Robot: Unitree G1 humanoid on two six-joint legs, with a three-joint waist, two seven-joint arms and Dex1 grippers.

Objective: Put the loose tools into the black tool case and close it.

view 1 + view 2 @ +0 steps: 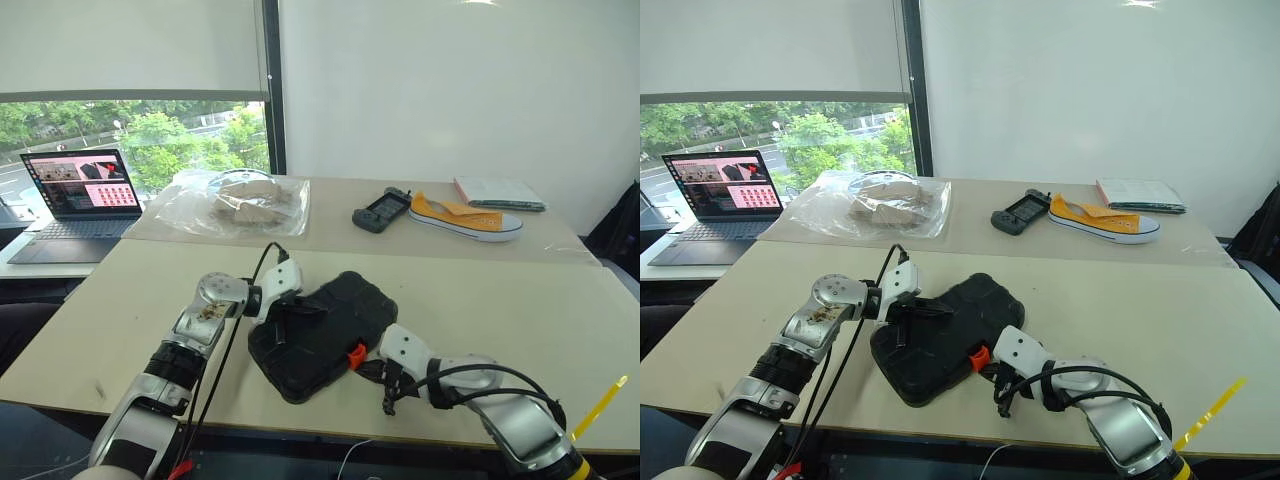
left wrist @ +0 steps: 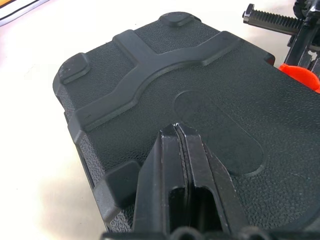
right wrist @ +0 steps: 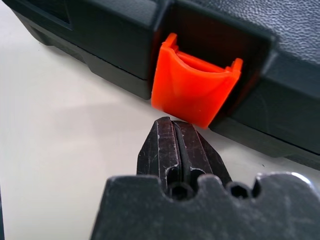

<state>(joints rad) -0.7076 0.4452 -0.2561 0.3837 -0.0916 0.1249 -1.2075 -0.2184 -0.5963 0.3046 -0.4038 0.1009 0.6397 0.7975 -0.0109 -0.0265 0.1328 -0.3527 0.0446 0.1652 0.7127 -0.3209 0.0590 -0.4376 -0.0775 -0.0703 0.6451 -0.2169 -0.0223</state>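
The black tool case (image 1: 335, 310) lies with its lid up in the middle of the near table, and its orange latch (image 1: 356, 355) faces the front edge. My left gripper (image 2: 176, 127) is shut, with its fingertips resting on the textured lid near the case's left side. My right gripper (image 3: 172, 122) is shut too, its tips right at the lower edge of the orange latch (image 3: 192, 87); I cannot tell whether they touch it. The loose tools are out of view.
On the far table lie a black handheld game console (image 1: 381, 210), a yellow shoe (image 1: 465, 216), a book (image 1: 498, 192) and a clear plastic bag (image 1: 235, 203). An open laptop (image 1: 80, 195) stands at the far left. A yellow stick (image 1: 600, 405) pokes up at the near right.
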